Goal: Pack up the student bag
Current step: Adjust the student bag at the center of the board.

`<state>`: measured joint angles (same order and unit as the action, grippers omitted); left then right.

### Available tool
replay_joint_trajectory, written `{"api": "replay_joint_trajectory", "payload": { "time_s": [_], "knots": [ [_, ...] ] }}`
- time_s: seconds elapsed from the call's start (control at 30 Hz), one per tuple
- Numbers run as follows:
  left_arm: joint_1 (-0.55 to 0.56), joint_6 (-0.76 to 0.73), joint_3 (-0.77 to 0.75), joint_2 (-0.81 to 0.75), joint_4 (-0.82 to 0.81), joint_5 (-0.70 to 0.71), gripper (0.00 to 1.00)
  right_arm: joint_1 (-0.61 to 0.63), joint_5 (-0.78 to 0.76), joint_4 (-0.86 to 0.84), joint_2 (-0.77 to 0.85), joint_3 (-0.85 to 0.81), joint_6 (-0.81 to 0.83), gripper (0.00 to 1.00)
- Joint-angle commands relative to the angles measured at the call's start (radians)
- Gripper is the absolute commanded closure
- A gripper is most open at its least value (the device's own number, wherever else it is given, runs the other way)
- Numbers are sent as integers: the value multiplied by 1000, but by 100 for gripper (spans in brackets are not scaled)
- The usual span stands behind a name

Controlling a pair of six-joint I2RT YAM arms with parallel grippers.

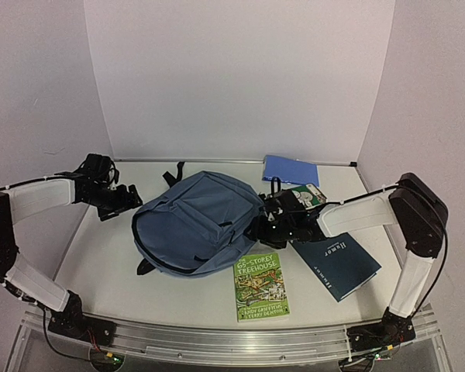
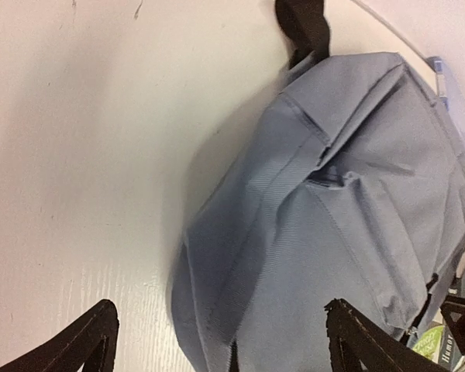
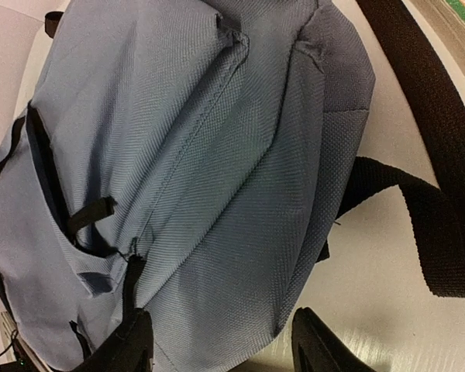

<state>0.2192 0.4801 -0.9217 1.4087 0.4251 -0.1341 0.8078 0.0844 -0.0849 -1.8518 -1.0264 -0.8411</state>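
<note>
The white surface (image 1: 101, 263) carries everything; the student bag (image 1: 198, 225), slate-blue and by far the biggest thing here, lies flat in the middle of it, front pocket up, with a black strap (image 1: 170, 174) trailing out at its far edge and another at its near left corner; right of the bag, toward the near side, a navy book (image 1: 341, 267) lies at a slant; just left of that, touching the bag's near right edge, lies a green paperback (image 1: 262, 287); at the far right a flat blue notebook (image 1: 291, 169) rests against the back wall, and near it a small green-and-white item (image 1: 308, 194) is partly hidden under the right arm; the left gripper (image 2: 221, 325) hovers at the bag's left side with its jaws spread wide and nothing held; the right gripper (image 3: 221, 333) sits at the bag's right edge, jaws moderately apart, one finger over the fabric and the other over bare surface; whether it touches the cloth I cannot tell.
</note>
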Motion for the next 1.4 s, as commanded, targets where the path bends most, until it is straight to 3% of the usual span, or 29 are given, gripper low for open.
{"api": "replay_joint_trajectory", "payload": {
  "time_s": [0.0,0.03,0.17,0.27,0.37,0.47,0.6,0.67,0.77,0.83,0.97,1.07,1.17,1.37],
  "knots": [
    [-1,-29,-32,86,28,30,12,4,-11,-14,-39,-6,-27,49],
    [0,-29,-29,99,18,7,16,3,-11,-18,-46,-10,-25,52],
    [1,-20,-4,124,-8,-71,54,4,-14,-24,-95,-46,-4,64],
    [1,-1,36,112,-28,-143,82,4,-27,-25,-127,-86,30,81],
    [7,33,106,65,-61,-226,95,1,-67,-23,-146,-136,87,91],
    [46,66,179,6,-83,-305,100,-14,-108,-21,-183,-214,149,96],
    [192,87,226,-50,-95,-408,99,-56,-142,-14,-241,-311,212,96],
    [265,113,228,-62,-93,-439,94,-66,-166,4,-269,-370,252,91],
    [326,160,234,-102,-88,-458,75,-69,-212,69,-276,-433,307,68],
    [330,192,243,-156,-75,-433,57,-69,-243,112,-249,-440,330,55],
    [327,228,225,-265,28,-282,29,-69,-271,192,-146,-399,347,41],
    [302,238,202,-298,69,-219,20,-57,-241,253,-55,-356,325,40],
    [279,180,167,-289,48,-200,18,-24,-180,285,20,-317,279,41],
    [264,43,13,-132,151,8,16,65,-123,340,65,-274,124,48]
  ]
}}
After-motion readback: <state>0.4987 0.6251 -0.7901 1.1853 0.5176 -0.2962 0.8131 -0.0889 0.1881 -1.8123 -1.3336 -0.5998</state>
